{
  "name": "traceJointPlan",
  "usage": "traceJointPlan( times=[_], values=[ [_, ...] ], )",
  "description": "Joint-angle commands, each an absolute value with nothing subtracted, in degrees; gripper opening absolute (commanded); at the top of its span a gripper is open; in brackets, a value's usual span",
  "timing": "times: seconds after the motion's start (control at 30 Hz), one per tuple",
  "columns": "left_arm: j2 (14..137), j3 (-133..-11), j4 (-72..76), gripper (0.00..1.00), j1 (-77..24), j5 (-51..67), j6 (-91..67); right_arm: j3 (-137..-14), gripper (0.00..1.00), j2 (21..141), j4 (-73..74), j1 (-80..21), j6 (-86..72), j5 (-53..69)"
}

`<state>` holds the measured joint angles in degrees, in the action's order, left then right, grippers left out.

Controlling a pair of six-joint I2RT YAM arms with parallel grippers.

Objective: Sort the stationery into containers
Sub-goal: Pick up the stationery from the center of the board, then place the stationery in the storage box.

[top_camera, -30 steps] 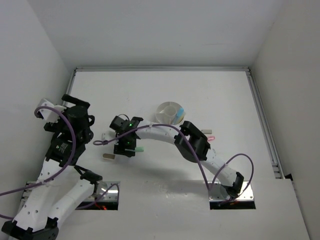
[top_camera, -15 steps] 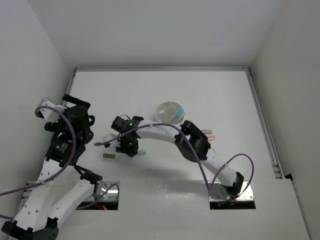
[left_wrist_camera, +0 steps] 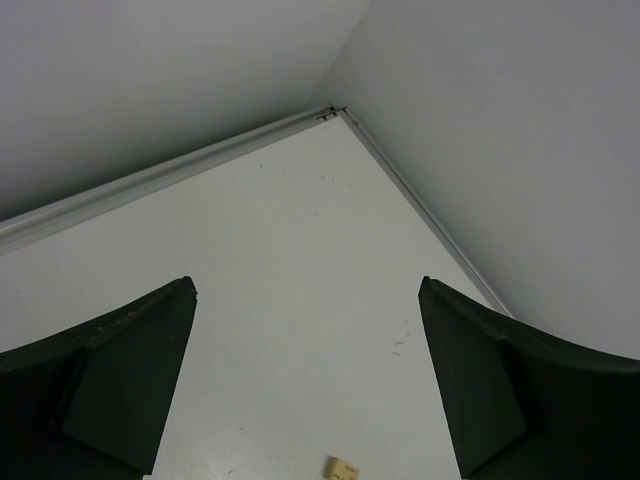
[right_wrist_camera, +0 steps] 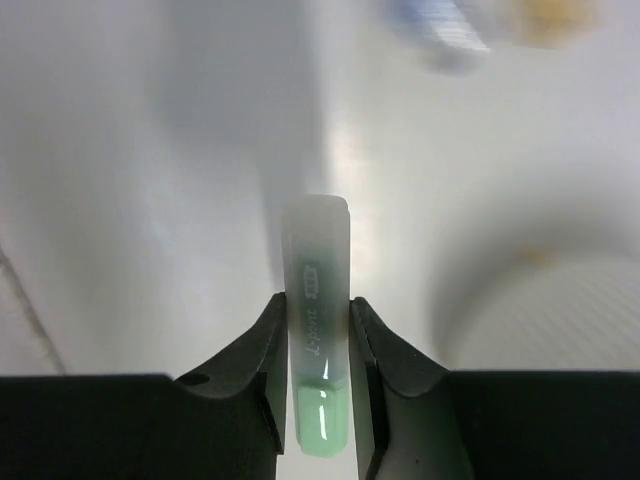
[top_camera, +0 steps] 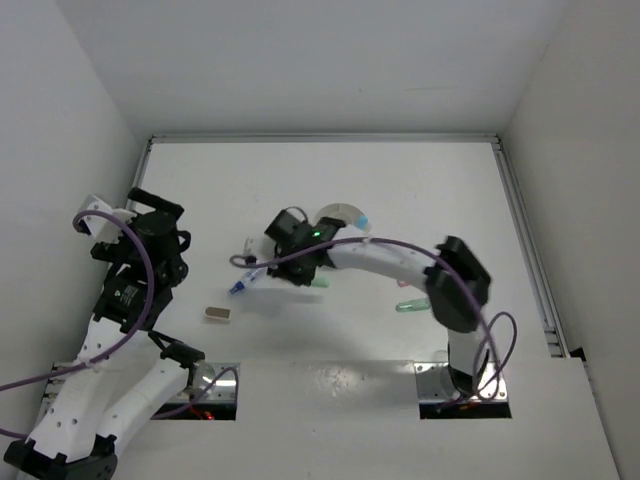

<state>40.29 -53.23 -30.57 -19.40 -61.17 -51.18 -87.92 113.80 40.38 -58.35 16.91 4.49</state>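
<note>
My right gripper point(top_camera: 308, 268) hangs just left of the round white bowl point(top_camera: 343, 212), shut on a pale green marker point(top_camera: 318, 283). In the right wrist view the marker point(right_wrist_camera: 318, 250) stands upright between the two fingers, its bright green end low in the right gripper point(right_wrist_camera: 318, 305). A pale curved shape at the lower right may be the bowl, too blurred to be sure. A blue-clear pen point(top_camera: 244, 283) and a tan eraser point(top_camera: 216, 314) lie on the table left of the gripper. A second green marker point(top_camera: 409, 306) lies under the right forearm. My left gripper point(top_camera: 152, 204) is open at the far left, nothing between its fingers point(left_wrist_camera: 130, 390).
A light blue item point(top_camera: 362, 220) lies at the bowl's right edge. A small yellowish eraser point(left_wrist_camera: 343, 468) lies on the table at the bottom edge of the left wrist view. The table's raised rail point(left_wrist_camera: 200, 155) and side walls bound the surface.
The right gripper shut on the green marker lying at the table's left-middle, lifted it and swung right toward the bowl. The left arm has not moved.
</note>
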Motion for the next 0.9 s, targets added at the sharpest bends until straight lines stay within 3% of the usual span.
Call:
traceJointPlan(
  times=[0.0,0.27,0.5,0.87],
  values=[
    [40.4,-52.7,-28.2,1.00,-18.8,-59.9,-49.7,-80.3,0.00,98.5,24.2,-54.3,8.2,-10.4],
    [42.4,-52.2,-27.1,1.00,-18.8,-57.3,-49.7,-65.0,0.00,82.2,7.7,-44.6,-8.9,-22.2],
    [44.2,-52.2,-26.0,0.98,-18.8,-55.6,-48.7,-49.0,0.00,70.2,-8.4,-35.1,-30.9,-5.9],
    [45.3,-51.7,-24.9,0.98,-18.8,-54.4,-47.6,-39.7,0.00,72.1,-28.6,-26.2,-41.8,12.5]
  ],
)
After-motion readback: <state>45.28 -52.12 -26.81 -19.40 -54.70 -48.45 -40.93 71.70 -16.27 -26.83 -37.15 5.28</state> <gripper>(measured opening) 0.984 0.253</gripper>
